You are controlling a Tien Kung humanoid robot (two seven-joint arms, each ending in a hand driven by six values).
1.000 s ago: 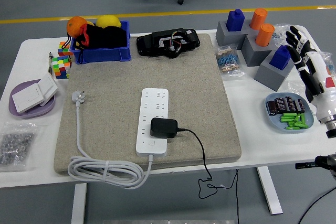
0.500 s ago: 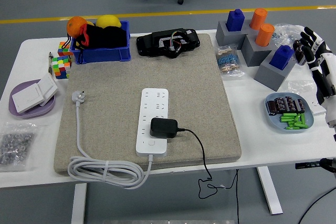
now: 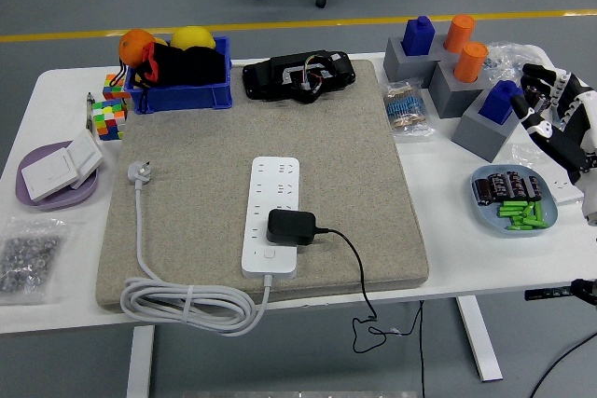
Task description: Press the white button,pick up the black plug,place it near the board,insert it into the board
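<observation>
Head view shows the white rectangular power strip board [image 3: 272,215] lying on the beige felt mat [image 3: 224,137] at the frame's centre, its long axis running top to bottom and its white cable [image 3: 187,303] leaving the lower end. The black plug adapter [image 3: 290,227] sits plugged into the board's lower sockets, long axis left to right, its black cord [image 3: 353,267] trailing toward the lower right and off the table's [image 3: 438,258] near edge. The small white button [image 3: 270,253] lies just below the plug on the board. At the right edge, the right hand [image 3: 558,118] hangs with fingers loosely spread, gripping nothing. Compared with a second ago, it has hardly shifted, but has turned and closed a little; plug and board are unmoved.
</observation>
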